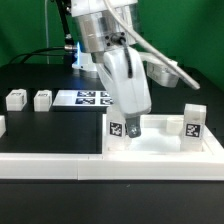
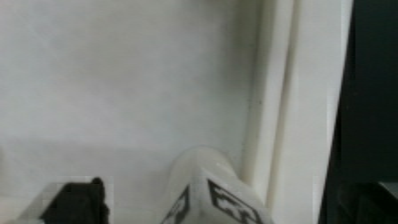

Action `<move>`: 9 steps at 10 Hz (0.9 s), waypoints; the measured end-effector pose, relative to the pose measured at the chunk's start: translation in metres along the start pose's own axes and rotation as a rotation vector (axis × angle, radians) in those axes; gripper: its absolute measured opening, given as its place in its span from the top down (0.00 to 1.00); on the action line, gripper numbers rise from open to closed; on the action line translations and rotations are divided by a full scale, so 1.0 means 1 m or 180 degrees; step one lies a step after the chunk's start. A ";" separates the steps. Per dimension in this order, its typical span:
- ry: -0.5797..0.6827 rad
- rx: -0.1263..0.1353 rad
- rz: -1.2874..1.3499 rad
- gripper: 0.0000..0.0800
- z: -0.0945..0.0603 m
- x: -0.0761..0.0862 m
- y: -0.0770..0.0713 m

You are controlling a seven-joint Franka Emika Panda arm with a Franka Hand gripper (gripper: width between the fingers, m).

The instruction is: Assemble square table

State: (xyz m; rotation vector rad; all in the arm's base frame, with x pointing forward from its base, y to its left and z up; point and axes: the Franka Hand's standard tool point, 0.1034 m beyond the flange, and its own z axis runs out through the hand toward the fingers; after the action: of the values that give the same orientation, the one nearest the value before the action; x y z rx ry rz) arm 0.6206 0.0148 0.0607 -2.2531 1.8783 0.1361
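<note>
The white square tabletop (image 1: 160, 143) lies at the front of the exterior view's right half, rim up. One tagged leg (image 1: 116, 128) stands at its near left corner and another leg (image 1: 193, 122) at its right corner. My gripper (image 1: 132, 127) is low over the top, right beside the left leg. In the wrist view the leg (image 2: 217, 195) rises between my fingers, beside the top's raised rim (image 2: 294, 100). The dark left finger (image 2: 80, 200) stands apart from the leg; the other finger is lost against the black table. The jaws look open.
Two loose white legs (image 1: 15, 99) (image 1: 42, 99) lie flat at the exterior view's left. The marker board (image 1: 95, 97) lies behind the arm. A long white border rail (image 1: 60, 166) runs along the front edge, against the tabletop.
</note>
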 end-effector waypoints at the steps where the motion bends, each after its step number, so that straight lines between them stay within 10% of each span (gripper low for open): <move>1: 0.0007 -0.0011 -0.0365 0.19 -0.001 0.002 0.000; 4: 0.0091 -0.0174 -0.1831 0.19 -0.003 0.003 -0.003; 9: 0.0115 -0.0163 -0.1015 0.64 -0.003 0.008 -0.001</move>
State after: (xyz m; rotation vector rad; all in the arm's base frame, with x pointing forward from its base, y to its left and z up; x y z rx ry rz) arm 0.6226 0.0071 0.0619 -2.5691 1.5200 0.0954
